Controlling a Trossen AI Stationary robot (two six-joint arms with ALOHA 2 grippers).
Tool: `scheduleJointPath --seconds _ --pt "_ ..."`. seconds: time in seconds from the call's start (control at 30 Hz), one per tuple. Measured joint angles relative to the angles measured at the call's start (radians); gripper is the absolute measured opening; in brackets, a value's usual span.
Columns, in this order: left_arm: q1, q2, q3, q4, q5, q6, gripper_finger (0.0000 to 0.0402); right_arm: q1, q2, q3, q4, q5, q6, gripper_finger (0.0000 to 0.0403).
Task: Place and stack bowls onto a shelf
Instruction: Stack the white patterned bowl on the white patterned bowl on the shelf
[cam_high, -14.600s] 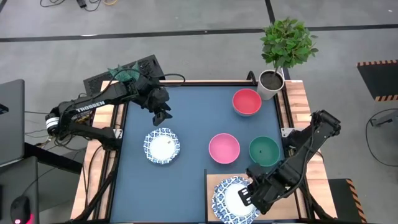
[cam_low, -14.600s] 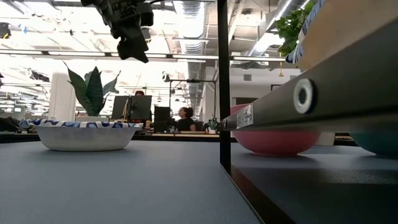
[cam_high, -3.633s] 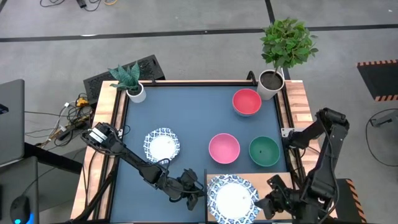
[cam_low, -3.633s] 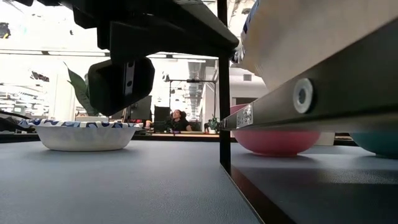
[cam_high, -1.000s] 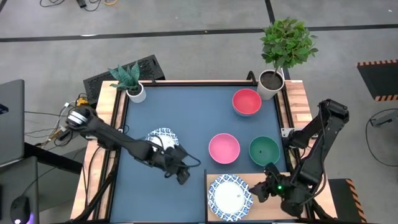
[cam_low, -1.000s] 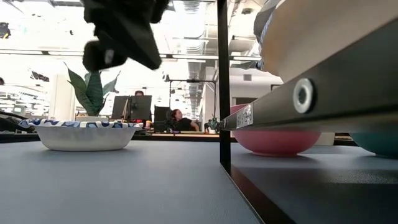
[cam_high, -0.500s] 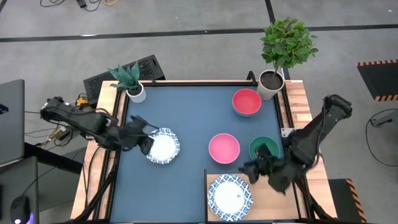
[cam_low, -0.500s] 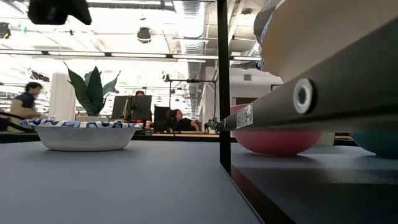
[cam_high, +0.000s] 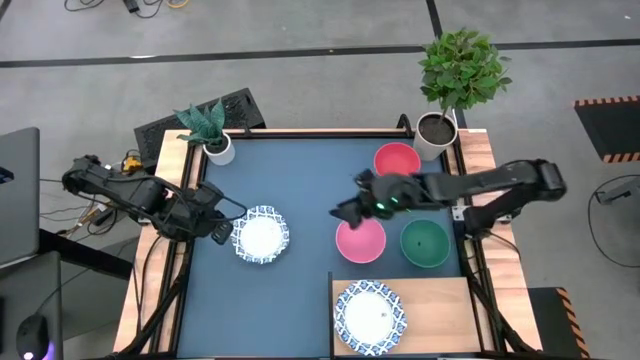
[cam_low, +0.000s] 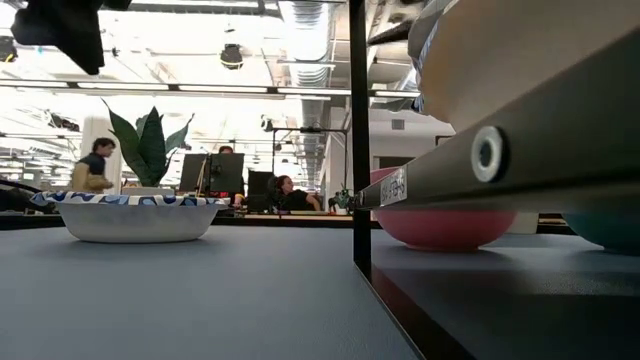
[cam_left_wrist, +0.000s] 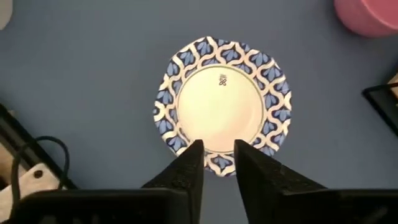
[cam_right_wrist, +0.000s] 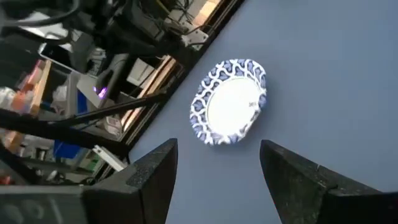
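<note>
The left gripper (cam_high: 222, 229) hangs over the left side of the dark blue tabletop (cam_high: 310, 175), just beside a white paper bowl with a blue patterned rim (cam_high: 260, 236). In the left wrist view its two dark fingers (cam_left_wrist: 189, 171) stand a narrow gap apart over the near rim of that bowl (cam_left_wrist: 222, 111), grasping nothing; a small dark mark printed inside the bowl is too small to read. Further right, the right gripper (cam_high: 345, 212) reaches across the table above the far edge of a pink round bowl (cam_high: 360, 240), jaws spread wide and empty. A red bowl (cam_high: 397, 163) sits near the white plant pot (cam_high: 436, 133); a green bowl (cam_high: 425, 243) lies right of the pink one. The light wood-grain shelf board (cam_high: 440, 315), long axis running left to right, is cut off by the picture's bottom edge and carries a stack of white, blue-rimmed bowls (cam_high: 370, 315); how many cannot be told. In the low view the shelf's edge (cam_low: 520, 150) blocks most of the right side.
</note>
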Motion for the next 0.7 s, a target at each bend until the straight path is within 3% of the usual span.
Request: scheduleJointPath --seconds 0.23,0.47,0.7 --pt "0.0 0.0 0.0 -0.057 0.006 -0.002 0.0123 -0.11 0.259 0.225 -0.008 -0.17 -0.165 0.0253" --pt "0.0 0.0 0.0 -0.058 0.006 -0.003 0.0138 -0.14 0.491 0.503 -0.233 -0.167 -0.304 0.0253" --pt "0.0 0.0 0.0 -0.058 0.0 -0.008 0.0138 -0.14 0.667 0.661 -0.335 -0.16 -0.321 0.0253"
